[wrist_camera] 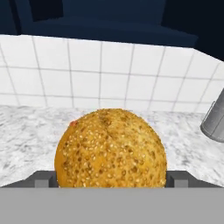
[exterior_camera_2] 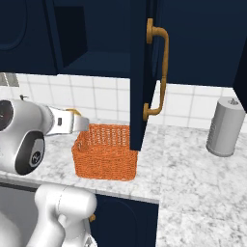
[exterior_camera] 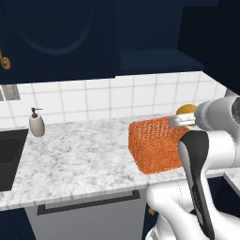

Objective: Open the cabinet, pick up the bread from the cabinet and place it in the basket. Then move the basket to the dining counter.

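Observation:
My gripper (wrist_camera: 111, 179) is shut on the bread (wrist_camera: 111, 148), a golden seeded bun that bulges up between the two fingertips (wrist_camera: 43, 178). From the left base view the bun (exterior_camera: 186, 109) peeks out behind the gripper (exterior_camera: 180, 121), just above the far right rim of the orange mesh basket (exterior_camera: 154, 145). In the right base view the gripper (exterior_camera_2: 79, 123) hangs over the basket's (exterior_camera_2: 103, 152) back left corner. The navy cabinet (exterior_camera: 150, 47) stands open, its door (exterior_camera_2: 140, 72) swung out edge-on with the brass bar handle (exterior_camera_2: 164, 72). The dining counter is out of view.
The basket sits on a marble worktop (exterior_camera: 79, 154) with a black sink (exterior_camera: 9, 157) and a soap bottle (exterior_camera: 36, 124) at the left. A grey canister (exterior_camera_2: 225, 126) stands to the right. The open door hangs just over the basket's right end.

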